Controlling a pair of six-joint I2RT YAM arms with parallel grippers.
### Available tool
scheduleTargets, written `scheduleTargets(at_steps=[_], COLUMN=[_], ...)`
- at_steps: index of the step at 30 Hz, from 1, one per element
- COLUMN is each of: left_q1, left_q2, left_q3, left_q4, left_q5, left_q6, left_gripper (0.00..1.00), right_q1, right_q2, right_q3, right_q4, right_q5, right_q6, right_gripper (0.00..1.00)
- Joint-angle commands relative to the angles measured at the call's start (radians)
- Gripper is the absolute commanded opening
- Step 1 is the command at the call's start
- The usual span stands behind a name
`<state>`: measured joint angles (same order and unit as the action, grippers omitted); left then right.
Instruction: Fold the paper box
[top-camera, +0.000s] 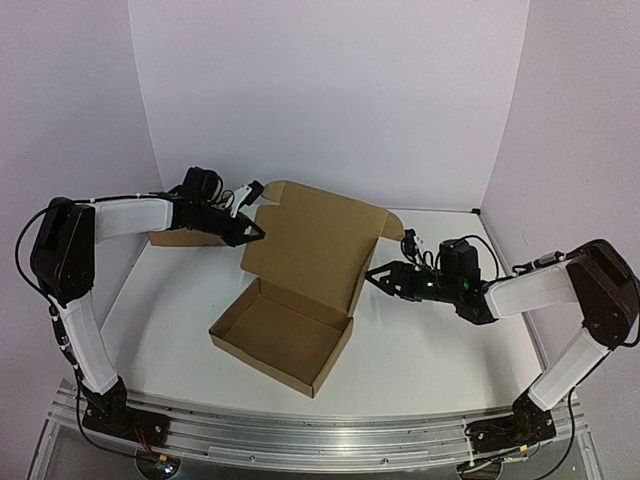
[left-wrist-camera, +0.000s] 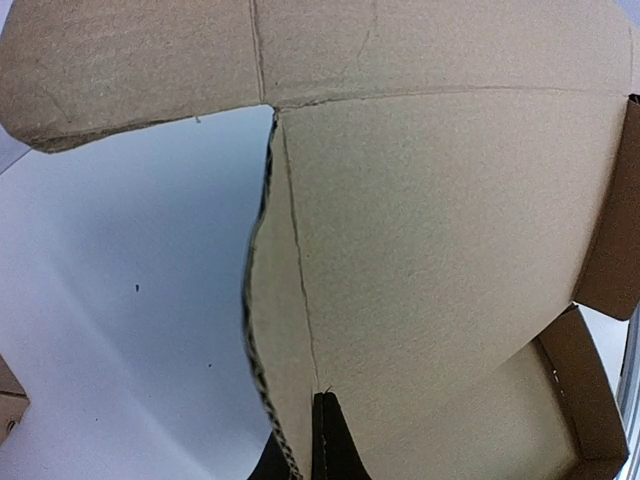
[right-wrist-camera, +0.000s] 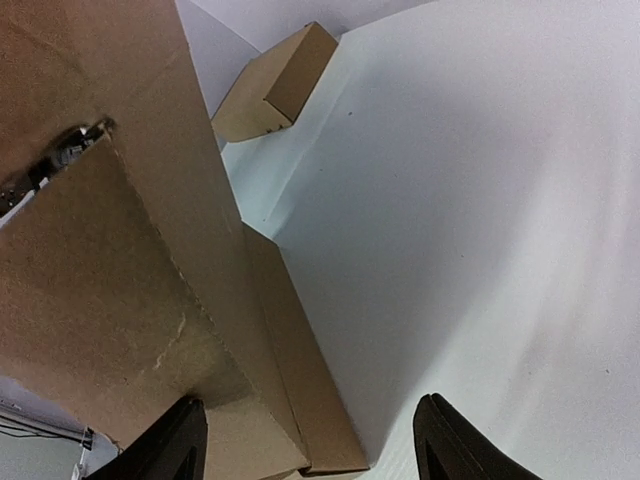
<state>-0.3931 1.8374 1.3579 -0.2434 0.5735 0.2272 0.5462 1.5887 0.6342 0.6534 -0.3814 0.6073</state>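
Left fingers (left-wrist-camera: 322, 445) are clamping the box (top-camera: 275, 335) lid (top-camera: 315, 240); right fingers (right-wrist-camera: 180, 445) are standing apart, so the lid risks twisting.

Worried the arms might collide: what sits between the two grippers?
The raised lid of the paper box stands between the left gripper and the right gripper; the top view shows it.

The paper box (top-camera: 300, 290), brown cardboard, is sitting mid-table (top-camera: 430, 350) with its shallow tray formed and facing upward, while its broad lid is standing tilted behind, small flaps seemingly jutting from its upper corners
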Motion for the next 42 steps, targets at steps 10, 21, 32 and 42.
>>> scheduleTargets(at_steps=[10,21,32,42], left_q1=[-0.017,-0.017,0.214,0.289], left_q2=[-0.039,-0.047,-0.077,-0.015], left_q3=[0.002,-0.012,0.161,-0.018], left_q4=[-0.019,-0.058,-0.412,-0.06], left_q5=[0.065,0.115,0.455,0.36], left_q6=[0.01,-0.029,0.252,0.211], left_gripper=[0.0,0.01,0.78,0.54], right_q1=[0.062,0.072,-0.023,-0.027], right_q2=[0.158,0.244,0.096,0.029], right_q3=[0.068,0.075,0.03,0.08], right_q4=[0.363,0.518,0.454,0.308], right_q5=[0.046,0.006,-0.211,-0.363], right_q6=[0.037,0.067,0.021,-0.005], right_gripper=[0.55,0.08,0.0,0.0])
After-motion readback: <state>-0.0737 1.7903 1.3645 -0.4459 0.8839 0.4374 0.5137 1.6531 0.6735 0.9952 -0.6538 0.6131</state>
